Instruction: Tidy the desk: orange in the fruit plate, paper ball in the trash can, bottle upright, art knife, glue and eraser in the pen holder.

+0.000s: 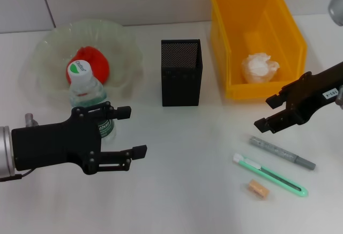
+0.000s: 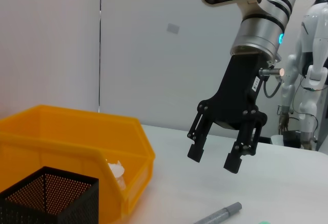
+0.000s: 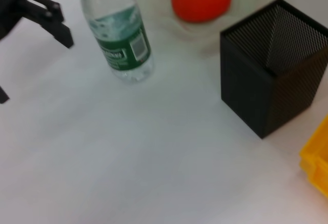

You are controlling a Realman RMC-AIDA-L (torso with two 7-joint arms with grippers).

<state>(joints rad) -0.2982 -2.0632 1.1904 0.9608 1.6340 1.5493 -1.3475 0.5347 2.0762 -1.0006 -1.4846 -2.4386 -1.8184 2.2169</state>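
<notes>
Left gripper (image 1: 131, 131) beside bottle (image 1: 91, 103) (spread)

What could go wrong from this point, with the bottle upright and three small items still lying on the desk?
The open left gripper sits right beside the upright bottle; a careless move could knock it over. The glue stick, art knife and eraser lie close together, so the open right gripper above them may nudge or catch a neighbour. The pen holder is narrow and light, so an off-centre drop could miss or tip it.
</notes>
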